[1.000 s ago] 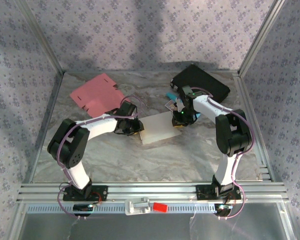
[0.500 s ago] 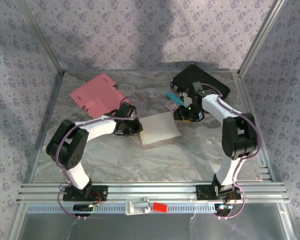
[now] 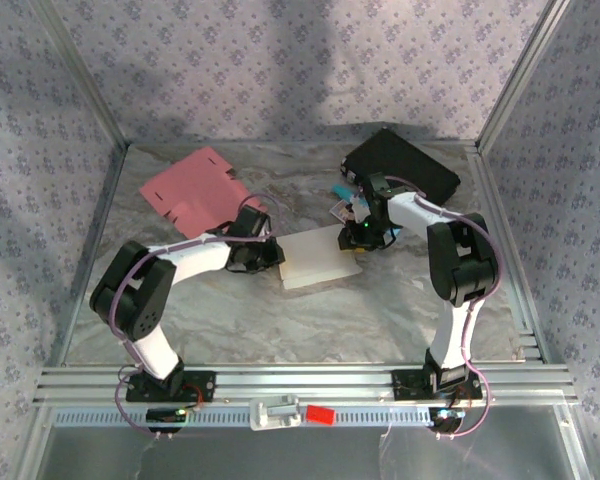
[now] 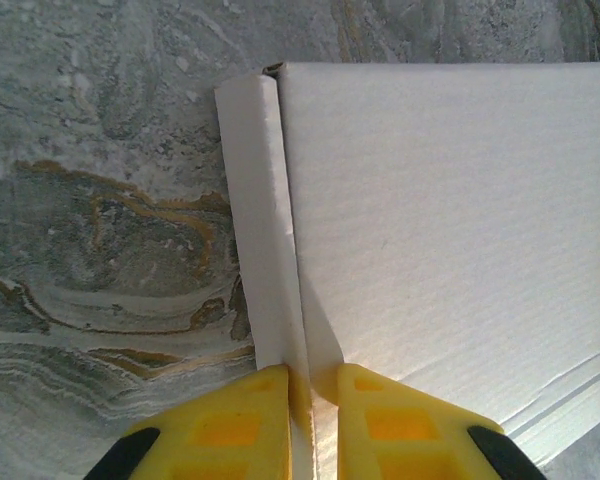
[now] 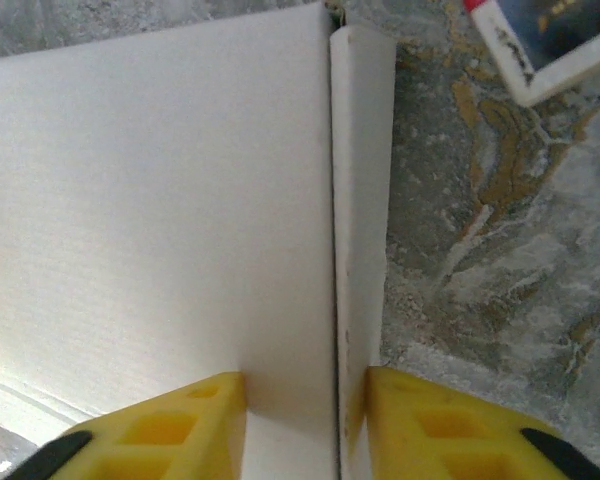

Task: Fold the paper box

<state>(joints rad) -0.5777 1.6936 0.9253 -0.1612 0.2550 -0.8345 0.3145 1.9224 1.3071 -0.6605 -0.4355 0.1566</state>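
The white paper box lies flat on the marbled table, mid-table. My left gripper is at its left edge. In the left wrist view the left gripper is shut on the narrow side flap, which runs between the yellow fingers beside the box's broad top panel. My right gripper is at the box's right edge. In the right wrist view the right gripper stands open astride the seam: one finger over the top panel, the other against the outer side flap.
A flat pink cardboard blank lies at the back left. A black case sits at the back right, with a small blue-and-white card just before it, also seen as a card corner. Metal frame rails border the table.
The right gripper drew back to the right with jaws wider, then returned to the box's right edge with jaws narrower. The left gripper closed further on the left flap and barely moved.
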